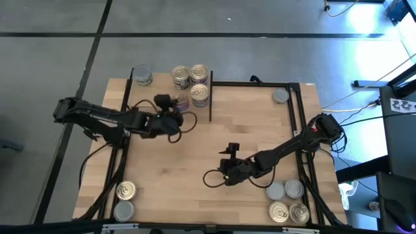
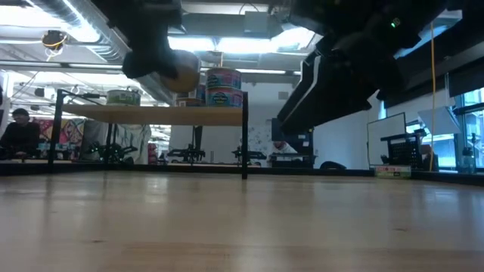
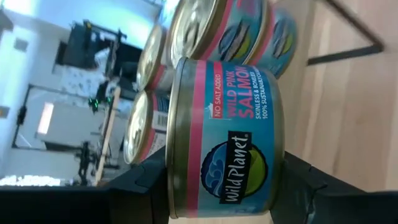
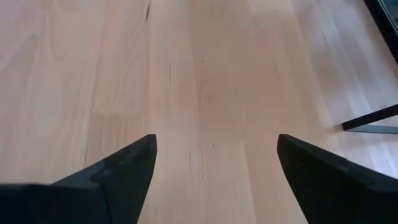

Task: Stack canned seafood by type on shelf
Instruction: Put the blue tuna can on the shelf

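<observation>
A salmon tin [image 3: 227,137] is gripped by the left gripper [image 3: 217,186]; stacked tins [image 3: 211,31] just ahead could be toppled if nudged. The right gripper [image 4: 214,171] is held open, empty.

Light wood desk [image 1: 195,149]: round metal tins at both near corners [image 1: 125,191] [image 1: 286,201]. Black-framed raised wooden shelf [image 2: 151,114]: stacked tins [image 1: 190,83].

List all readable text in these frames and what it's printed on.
All on the can held in the left claw:
"NO SALT ADDED"
"WILD PINK SALMON"
"SKINLESS & BONELESS"
"100% SUSTAINABL..." (cut off)
"Wild Planet"
Labels on the cans behind it: blurred, unreadable.
Labels on the shelf cans in the low view: too blurred.
</observation>
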`<state>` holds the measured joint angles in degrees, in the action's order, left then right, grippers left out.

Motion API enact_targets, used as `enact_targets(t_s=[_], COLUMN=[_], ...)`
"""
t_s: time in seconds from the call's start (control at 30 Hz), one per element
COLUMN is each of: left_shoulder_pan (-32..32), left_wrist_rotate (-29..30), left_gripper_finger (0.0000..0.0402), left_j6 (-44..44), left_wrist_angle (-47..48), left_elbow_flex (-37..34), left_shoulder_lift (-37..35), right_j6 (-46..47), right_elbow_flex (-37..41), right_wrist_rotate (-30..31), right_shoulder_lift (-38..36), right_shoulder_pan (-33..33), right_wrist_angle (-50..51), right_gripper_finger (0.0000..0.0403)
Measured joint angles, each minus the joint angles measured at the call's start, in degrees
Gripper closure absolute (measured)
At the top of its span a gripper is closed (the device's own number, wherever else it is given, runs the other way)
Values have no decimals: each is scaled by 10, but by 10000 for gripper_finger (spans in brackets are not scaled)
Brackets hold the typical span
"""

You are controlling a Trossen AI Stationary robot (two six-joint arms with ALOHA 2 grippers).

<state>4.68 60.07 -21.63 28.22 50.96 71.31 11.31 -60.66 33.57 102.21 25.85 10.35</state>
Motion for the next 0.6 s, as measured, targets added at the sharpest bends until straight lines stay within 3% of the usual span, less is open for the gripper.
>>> enact_targets(t_s=[0.17, 0.6], left_shoulder_pan=[-42, -115], left_wrist_rotate=[-41, -58], left_gripper_finger=[215, 215], left_j6=[12, 17], left_wrist_angle=[-2, -24], left_elbow_flex=[0, -1], left_shoulder_lift=[22, 43], right_j6=[0, 2], right_elbow_flex=[0, 0], right_wrist_rotate=[3, 5], right_shoulder_lift=[0, 0], right_shoulder_pan=[0, 0], right_wrist_angle=[0, -2], right_gripper_finger=[72, 72])
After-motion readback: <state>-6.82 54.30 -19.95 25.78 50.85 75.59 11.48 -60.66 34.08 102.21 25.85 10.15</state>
